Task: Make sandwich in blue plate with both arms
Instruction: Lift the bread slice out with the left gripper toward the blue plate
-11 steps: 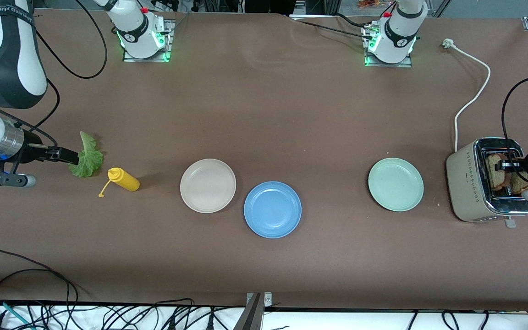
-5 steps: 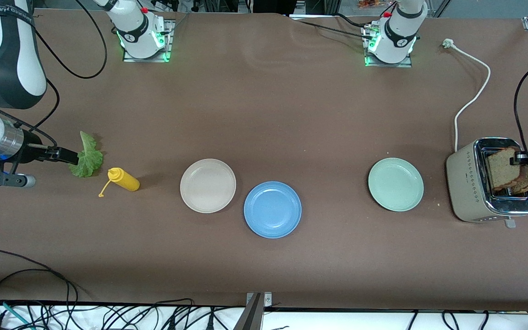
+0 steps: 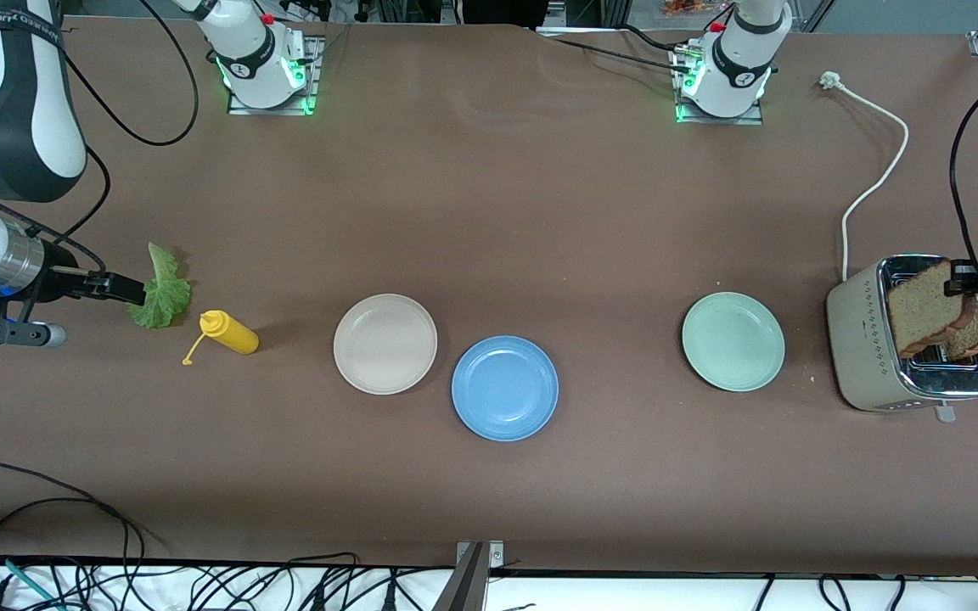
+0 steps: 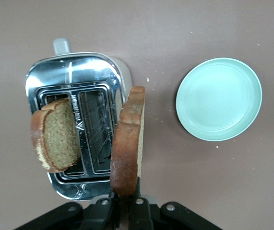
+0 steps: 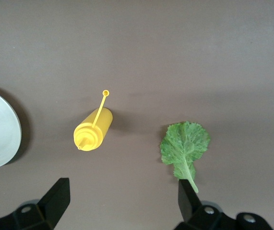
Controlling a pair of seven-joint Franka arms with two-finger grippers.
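Note:
The blue plate (image 3: pixel 504 388) lies bare near the table's middle. My left gripper (image 3: pixel 967 282) is shut on a brown bread slice (image 3: pixel 922 307) and holds it upright over the silver toaster (image 3: pixel 865 344). In the left wrist view the gripper (image 4: pixel 126 201) clamps the slice (image 4: pixel 127 139) by its crust. A second slice (image 4: pixel 55 136) stands in a toaster (image 4: pixel 74 67) slot. The lettuce leaf (image 3: pixel 162 293) lies on the table toward the right arm's end. My right gripper (image 5: pixel 122 196) is open and empty over the table, one finger beside the leaf's (image 5: pixel 184 146) stalk.
A yellow squeeze bottle (image 3: pixel 230 333) lies beside the lettuce. A beige-white plate (image 3: pixel 385 343) sits beside the blue plate. A mint-green plate (image 3: pixel 733 341) lies between the blue plate and the toaster. The toaster's white cord (image 3: pixel 875 178) runs toward the left arm's base.
My left gripper has risen, drawing the bread slice up out of the toaster slot. The right arm has not moved.

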